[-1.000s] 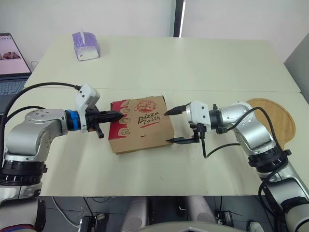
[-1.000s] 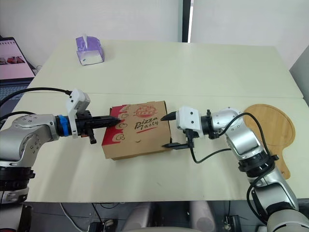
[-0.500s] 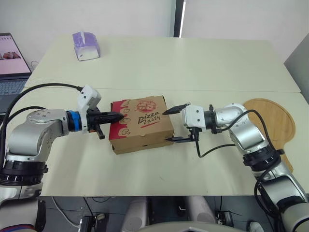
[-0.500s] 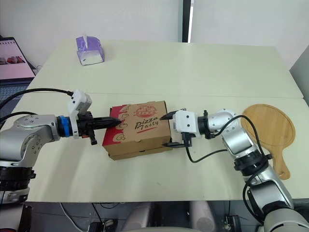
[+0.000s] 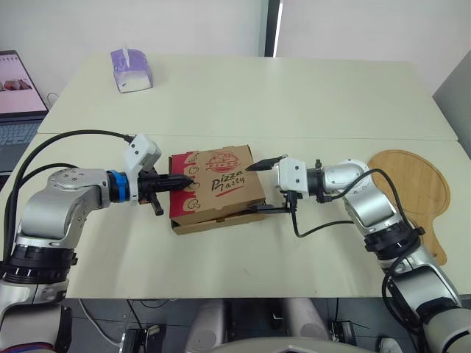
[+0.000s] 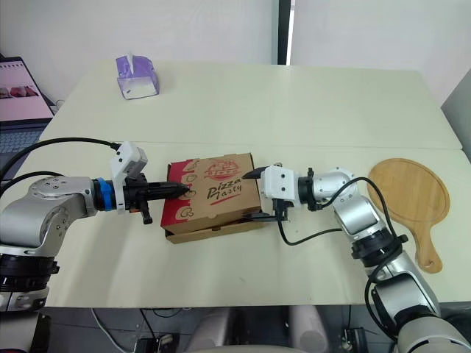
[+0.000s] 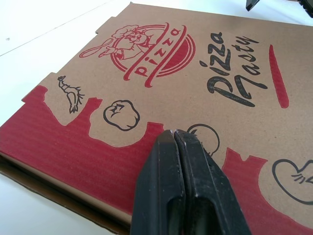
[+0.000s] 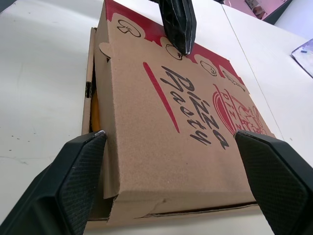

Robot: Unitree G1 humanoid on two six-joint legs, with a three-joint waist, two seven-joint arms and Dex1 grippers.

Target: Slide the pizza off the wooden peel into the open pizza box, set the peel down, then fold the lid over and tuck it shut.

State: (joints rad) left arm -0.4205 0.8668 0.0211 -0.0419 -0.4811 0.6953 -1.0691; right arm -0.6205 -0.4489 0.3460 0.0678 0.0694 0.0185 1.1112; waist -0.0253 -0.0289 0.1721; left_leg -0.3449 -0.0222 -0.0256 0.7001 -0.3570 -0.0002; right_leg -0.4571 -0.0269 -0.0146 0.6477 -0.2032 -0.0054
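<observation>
Since the lid looks floppy, my closed left hand pins it; my open, empty right hand should pinch the edge ahead.

Silver-grey rounded shells are covering the left arm and the right arm. A blue ring is circling the left wrist, white camera housings are capping both wrists, and black cables are looping alongside. The tapered black fingers are showing dimpled pads.

Office: pale tables, laptop, tissue box.
</observation>
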